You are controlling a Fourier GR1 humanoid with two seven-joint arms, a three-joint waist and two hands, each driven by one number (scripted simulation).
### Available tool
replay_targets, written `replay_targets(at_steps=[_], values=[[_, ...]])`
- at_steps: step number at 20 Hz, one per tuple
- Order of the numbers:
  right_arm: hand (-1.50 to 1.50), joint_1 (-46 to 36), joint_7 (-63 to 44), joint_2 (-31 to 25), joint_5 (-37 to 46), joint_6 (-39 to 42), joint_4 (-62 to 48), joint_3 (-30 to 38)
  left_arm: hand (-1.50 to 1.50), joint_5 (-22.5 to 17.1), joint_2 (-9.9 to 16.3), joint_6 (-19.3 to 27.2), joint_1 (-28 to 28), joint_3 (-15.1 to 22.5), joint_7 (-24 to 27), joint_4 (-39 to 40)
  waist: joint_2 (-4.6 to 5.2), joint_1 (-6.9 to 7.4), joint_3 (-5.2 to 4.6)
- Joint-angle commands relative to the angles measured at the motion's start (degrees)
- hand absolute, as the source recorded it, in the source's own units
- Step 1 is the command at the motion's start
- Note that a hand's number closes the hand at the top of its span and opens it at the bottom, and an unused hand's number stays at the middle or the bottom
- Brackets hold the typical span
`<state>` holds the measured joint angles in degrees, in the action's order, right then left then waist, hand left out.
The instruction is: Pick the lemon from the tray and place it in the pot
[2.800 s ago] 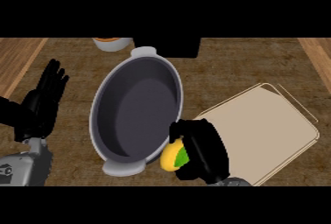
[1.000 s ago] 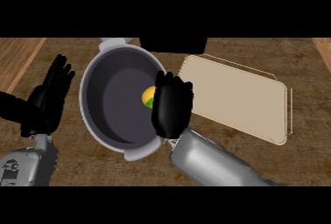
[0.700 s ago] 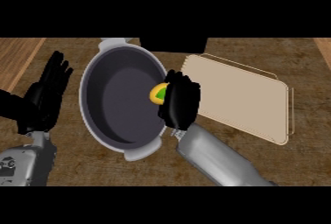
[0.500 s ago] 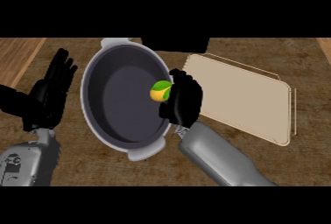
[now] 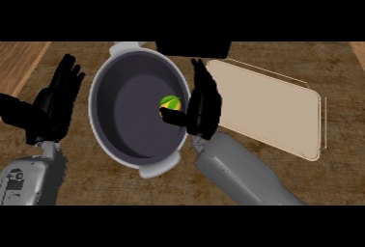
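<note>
The lemon (image 5: pixel 170 102), yellow with a green patch, lies inside the dark grey pot (image 5: pixel 128 111) near its right wall. My right hand (image 5: pixel 201 108) stands over the pot's right rim with fingers straight and pointing away from me; its thumb reaches under the lemon but does not curl round it. The beige tray (image 5: pixel 274 108) lies to the right of the pot with nothing on it. My left hand (image 5: pixel 53 103) rests open at the left of the pot, fingers up.
The pot has a pale handle at its far end (image 5: pixel 127 47) and another at its near end (image 5: pixel 157 169). A dark object (image 5: pixel 192 48) sits at the counter's back edge behind the pot. A lighter wooden strip (image 5: pixel 21 60) runs along the far left.
My right hand carried the lemon from beside the tray over the pot, then uncurled its fingers. The lemon now lies free in the pot. The left hand has barely moved.
</note>
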<state>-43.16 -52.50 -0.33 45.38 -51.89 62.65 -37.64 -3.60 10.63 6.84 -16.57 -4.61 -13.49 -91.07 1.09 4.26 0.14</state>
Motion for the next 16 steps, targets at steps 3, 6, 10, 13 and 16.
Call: replay_targets(at_steps=[3,6,10,13,16], values=[[-1.5,3.8,4.8,0.3,-7.9,-17.0,2.6,-1.3,0.0,0.0,-0.3,-0.3,1.8,-0.6,2.4,1.4,-0.39,-1.87,-0.06],[-1.5,4.4,6.9,0.3,-8.7,-13.4,6.5,1.8,0.0,-1.2,1.5,-1.0,4.7,-2.4,0.7,-2.4,-1.09,-3.38,-0.1],[-1.5,15.1,15.1,-4.0,-13.4,-11.7,16.6,0.5,0.0,-1.5,1.7,-1.7,7.0,-3.6,2.5,-2.6,-1.18,-4.29,-0.11],[-1.5,20.3,20.3,-6.6,-17.4,-10.4,20.3,0.4,0.0,-1.8,1.7,-0.6,3.3,-2.9,-4.0,-5.2,-1.14,-4.23,-0.09],[-1.5,23.4,21.5,-8.9,-18.0,-8.2,27.7,1.5,0.0,1.3,0.5,2.1,4.6,-2.1,-3.0,-5.6,-1.19,-4.32,-0.1]])
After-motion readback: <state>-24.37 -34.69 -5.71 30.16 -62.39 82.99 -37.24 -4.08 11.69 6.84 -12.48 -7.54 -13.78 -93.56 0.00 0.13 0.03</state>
